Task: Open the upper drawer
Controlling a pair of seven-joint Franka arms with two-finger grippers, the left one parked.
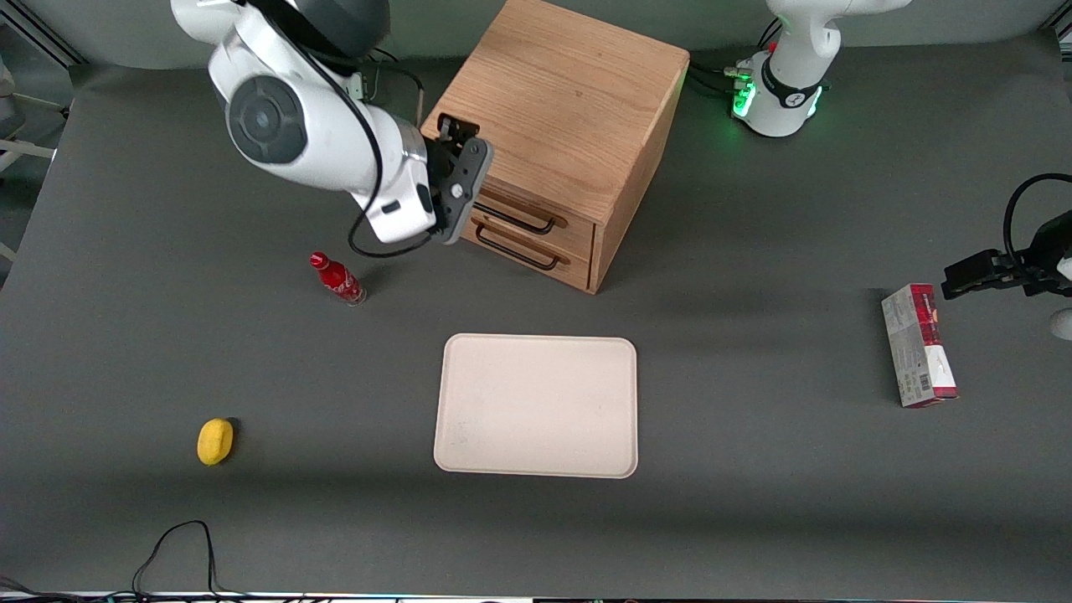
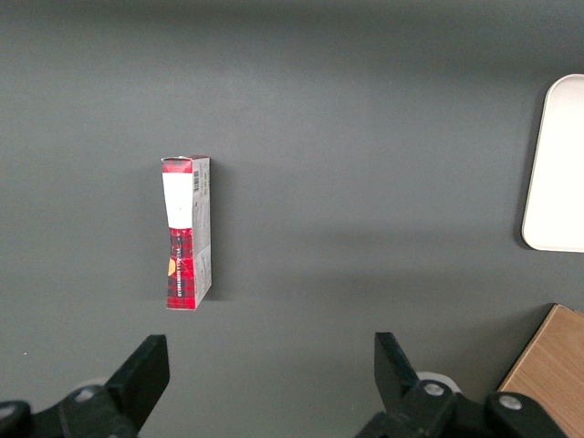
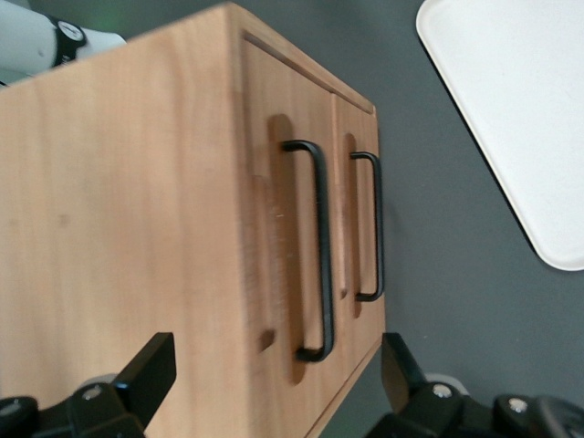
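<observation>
Oak in a light tone makes up the cube cabinet (image 1: 569, 109) standing on the grey table (image 1: 754, 377), and its upper drawer (image 1: 536, 219) sits flush in the cabinet front, fully closed, with its thin black bar handle (image 1: 515, 218) lying across the face just above the matching handle of the lower drawer (image 1: 523, 251). The right arm's gripper (image 1: 456, 180) hovers at the cabinet's corner on the working arm's side, level with the top edge and close to the end of the upper handle, touching neither. In the right wrist view its two fingers (image 3: 151, 370) are spread wide, one over the cabinet top and the other over the table, with the upper drawer's handle (image 3: 319, 251) between them but still apart from both. A small red bottle (image 1: 337, 280) stands on the table near the gripper, closer to the front camera. A pale rectangular tray (image 1: 536, 406) lies in front of the drawers, a yellow rounded object (image 1: 215, 441) lies toward the working arm's end, and a red and grey box (image 1: 919, 345) lies toward the parked arm's end.
</observation>
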